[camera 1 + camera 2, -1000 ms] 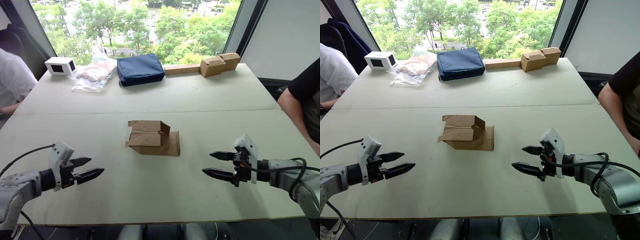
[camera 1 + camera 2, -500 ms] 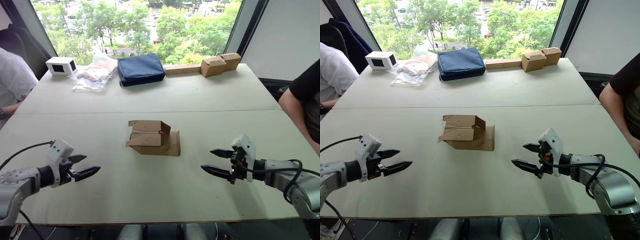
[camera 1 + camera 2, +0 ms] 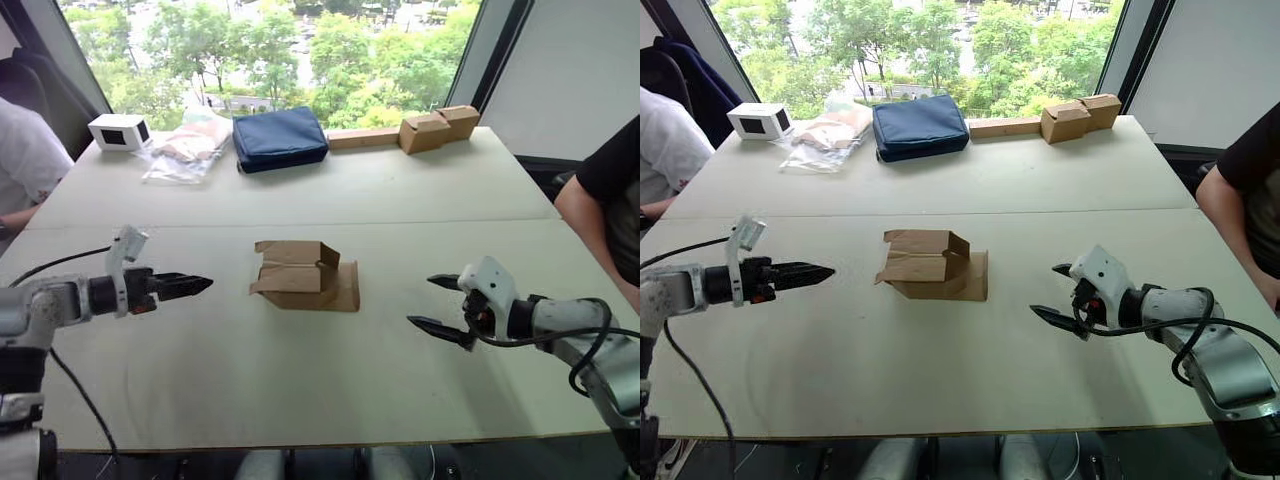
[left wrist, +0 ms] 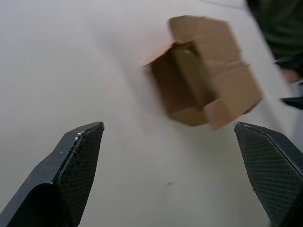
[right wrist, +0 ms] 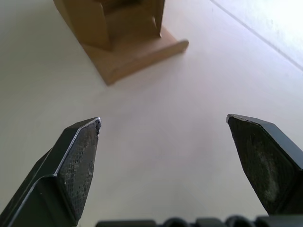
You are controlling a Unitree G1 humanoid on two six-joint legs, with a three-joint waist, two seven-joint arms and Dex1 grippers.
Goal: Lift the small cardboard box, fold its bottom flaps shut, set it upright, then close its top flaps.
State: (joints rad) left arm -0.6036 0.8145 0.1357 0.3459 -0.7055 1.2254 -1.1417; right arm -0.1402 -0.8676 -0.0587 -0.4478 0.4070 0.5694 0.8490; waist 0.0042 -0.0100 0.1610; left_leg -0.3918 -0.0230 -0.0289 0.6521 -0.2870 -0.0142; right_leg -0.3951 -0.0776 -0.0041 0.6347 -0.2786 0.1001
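Black fingers of the right gripper [image 3: 443,302] stand spread wide apart over the pale tabletop [image 3: 300,380] at about 4 o'clock in the head view, tips aimed toward the centre and holding nothing. At about 9 o'clock the left gripper [image 3: 187,285] hovers over the table; the head view shows its fingers edge-on, but its wrist view shows them set wide with the carton between them in the distance, so it is open and empty too.

Between the two grippers, near the table's middle, the small cardboard box [image 3: 300,275] lies on its side, touched by neither, its notched flaps open and one flap lying flat on the tabletop at its 3 o'clock side.

Farther off, along the window edge from 10 to 1 o'clock, sit a white box with a dark window [image 3: 120,131], a clear plastic bag [image 3: 185,150], a navy pouch [image 3: 280,138], and two joined brown boxes [image 3: 438,128] with a long cardboard strip [image 3: 362,138]. A person's arm [image 3: 580,210] shows at 3 o'clock, another person's white sleeve [image 3: 25,155] at 9 o'clock.
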